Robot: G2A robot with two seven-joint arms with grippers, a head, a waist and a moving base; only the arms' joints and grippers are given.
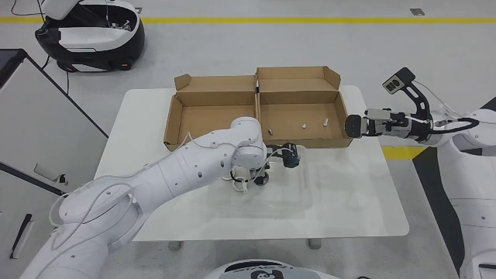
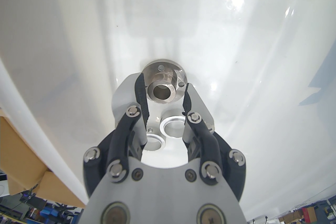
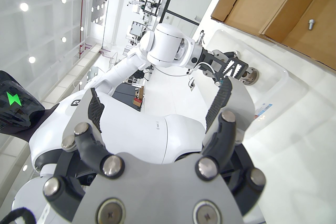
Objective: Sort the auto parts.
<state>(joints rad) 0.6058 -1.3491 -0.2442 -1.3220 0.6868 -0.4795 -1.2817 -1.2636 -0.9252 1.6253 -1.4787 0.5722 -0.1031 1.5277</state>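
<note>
My left gripper [image 2: 164,93] is part open around a metal flanged bushing [image 2: 164,86], with one black pad on each side of its hub. The part stands on the floor of the clear plastic tray [image 2: 78,51]. Two more flanged metal parts [image 2: 172,125] lie on the tray floor under the gripper. From above, the left gripper [image 1: 258,178] is over the tray [image 1: 306,194] at the table's middle. My right gripper [image 3: 157,104] is open with nothing in it. It hangs by the right end of the cardboard box [image 1: 349,126]. Across the table it sees the bushing [image 3: 250,75].
A two-compartment cardboard box [image 1: 256,93] stands behind the tray, lids folded back. Small bolts [image 1: 304,126] lie in its right compartment, one seen close by [image 3: 311,24]. A dark-framed panel [image 1: 46,124] stands left of the table.
</note>
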